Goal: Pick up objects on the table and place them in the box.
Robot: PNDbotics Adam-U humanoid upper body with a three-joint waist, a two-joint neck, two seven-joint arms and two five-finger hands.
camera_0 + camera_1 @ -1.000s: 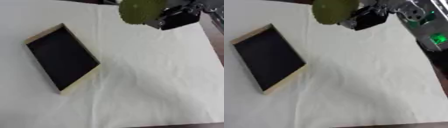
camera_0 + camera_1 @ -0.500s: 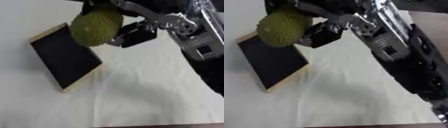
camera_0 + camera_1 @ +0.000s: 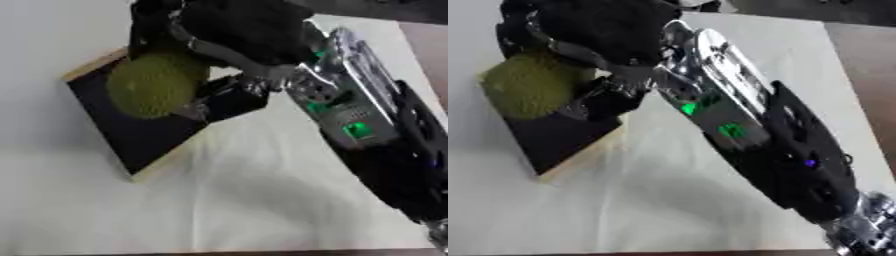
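1 round, bumpy green fruit-like object (image 3: pixel 156 89) is held in the curled fingers of the right hand (image 3: pixel 206 47), over the black interior of the shallow rectangular wooden-rimmed box (image 3: pixel 131 132). Contact with the box floor cannot be confirmed. The box is set on a white cloth-covered table (image 3: pixel 262 200).

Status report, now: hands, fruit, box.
Right hand shut on green bumpy fruit, over the black box. Left hand out of view. Nothing in the way.

A round, bumpy yellow-green fruit (image 3: pixel 156 84) sits over the box (image 3: pixel 140 137); the box is shallow, black inside, pale wooden rim, lying askew on the table.
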